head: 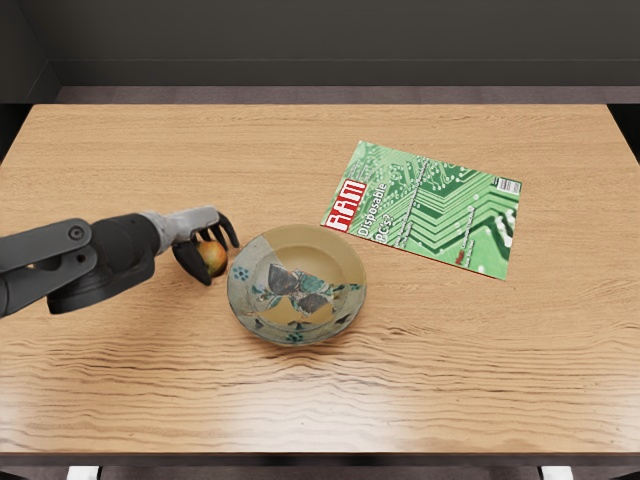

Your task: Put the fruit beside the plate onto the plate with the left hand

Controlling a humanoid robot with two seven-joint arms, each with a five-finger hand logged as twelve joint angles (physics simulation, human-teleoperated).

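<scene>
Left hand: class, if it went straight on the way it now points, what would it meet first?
Probably the left rim of the plate, just right of the left hand, which is closed on the fruit. Height is unclear from this view, so it might pass above the rim.

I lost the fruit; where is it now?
In the head view the fruit is left of centre, held in the fingers of the left hand, just beside the left rim of the plate.

The table (320, 400) holds one plate (297, 285), one fruit (211, 257) and one magazine (425, 207); one hand (205, 245) shows.
</scene>
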